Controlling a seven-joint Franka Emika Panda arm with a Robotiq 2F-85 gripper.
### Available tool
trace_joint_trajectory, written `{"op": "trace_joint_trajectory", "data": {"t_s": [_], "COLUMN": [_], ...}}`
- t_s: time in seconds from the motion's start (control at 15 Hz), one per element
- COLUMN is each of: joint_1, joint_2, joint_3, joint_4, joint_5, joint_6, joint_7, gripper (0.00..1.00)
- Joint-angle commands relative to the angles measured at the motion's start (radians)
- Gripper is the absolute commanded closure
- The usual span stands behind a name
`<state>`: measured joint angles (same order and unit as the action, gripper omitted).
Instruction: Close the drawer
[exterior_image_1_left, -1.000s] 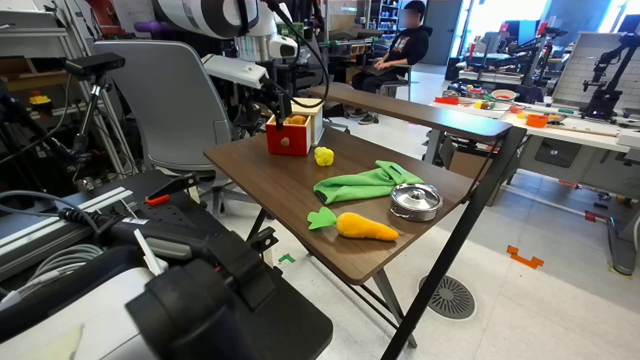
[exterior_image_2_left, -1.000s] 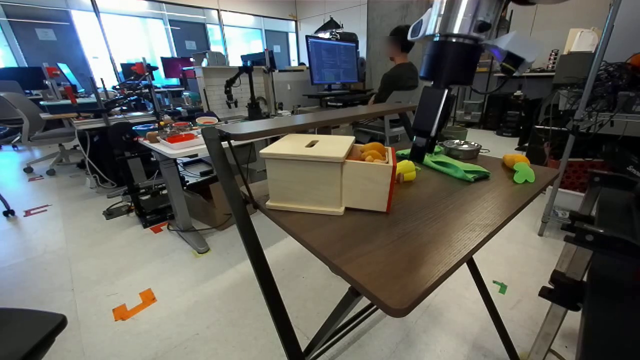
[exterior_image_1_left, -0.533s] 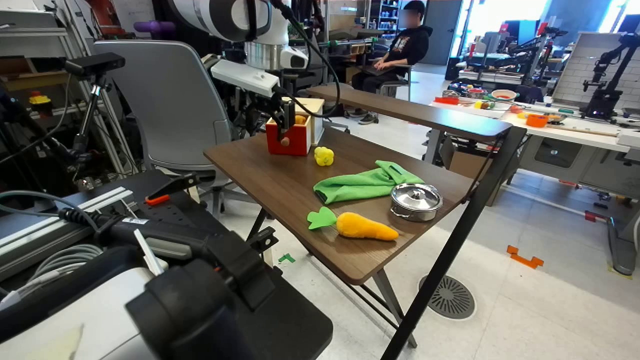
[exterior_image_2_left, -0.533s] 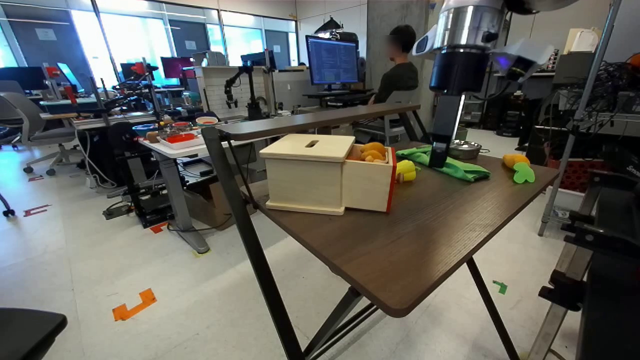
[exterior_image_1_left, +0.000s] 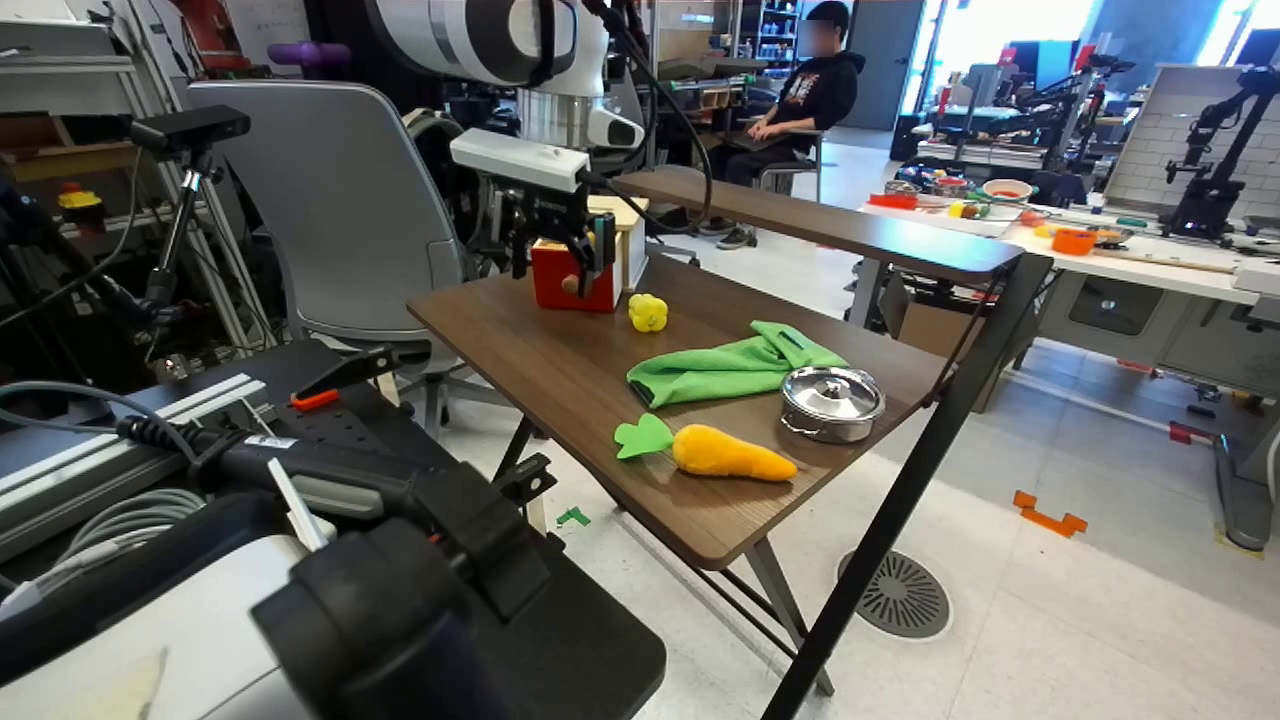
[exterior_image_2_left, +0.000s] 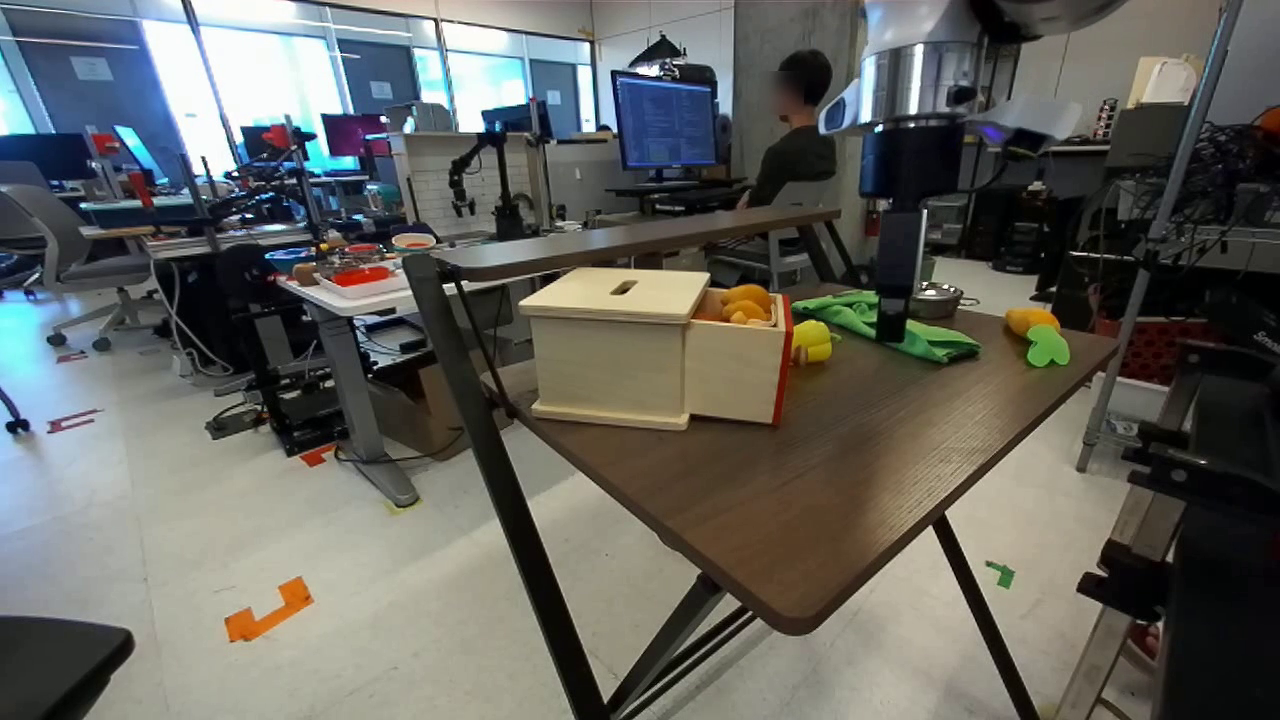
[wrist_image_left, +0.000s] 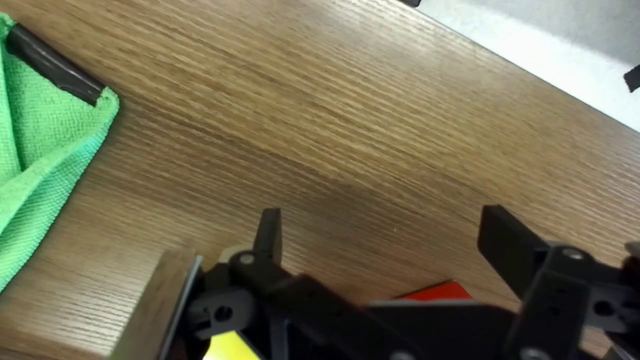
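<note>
The light-wood drawer unit (exterior_image_2_left: 610, 370) stands on the table. Its red-fronted drawer (exterior_image_1_left: 552, 290) is pulled part way out, with orange-brown soft items (exterior_image_2_left: 746, 302) inside. Its wooden side (exterior_image_2_left: 735, 378) shows in an exterior view. In the wrist view only a corner of the red front (wrist_image_left: 441, 291) shows behind the gripper. My gripper (exterior_image_1_left: 560, 272) is open and empty, pointing down. It hangs in front of the drawer and is apart from it, as an exterior view shows the fingers (exterior_image_2_left: 890, 332) beyond the red front. In the wrist view the fingertips (wrist_image_left: 382, 212) are wide apart above bare tabletop.
A small yellow ball-like toy (exterior_image_1_left: 648, 313) lies beside the drawer front. A green cloth (exterior_image_1_left: 740, 365), a steel pot (exterior_image_1_left: 833, 403) and a toy carrot (exterior_image_1_left: 730, 453) lie farther along the table. A raised shelf board (exterior_image_2_left: 640, 240) runs along one side of the table (exterior_image_2_left: 840, 480).
My gripper has swung more upright and lower. It has shifted right in both exterior views, a little farther from the drawer front. The drawer has not moved.
</note>
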<state>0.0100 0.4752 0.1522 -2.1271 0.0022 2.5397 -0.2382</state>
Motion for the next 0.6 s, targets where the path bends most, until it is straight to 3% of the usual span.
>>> {"op": "trace_joint_trajectory", "data": {"t_s": [0.0, 0.53], "joint_1": [0.069, 0.16], "joint_2": [0.061, 0.102], "joint_3": [-0.051, -0.103], "joint_4": [0.069, 0.109], "joint_5": [-0.082, -0.205], "joint_6": [-0.038, 0.007], "joint_7": [0.067, 0.155], "gripper": [0.0, 0.0]}}
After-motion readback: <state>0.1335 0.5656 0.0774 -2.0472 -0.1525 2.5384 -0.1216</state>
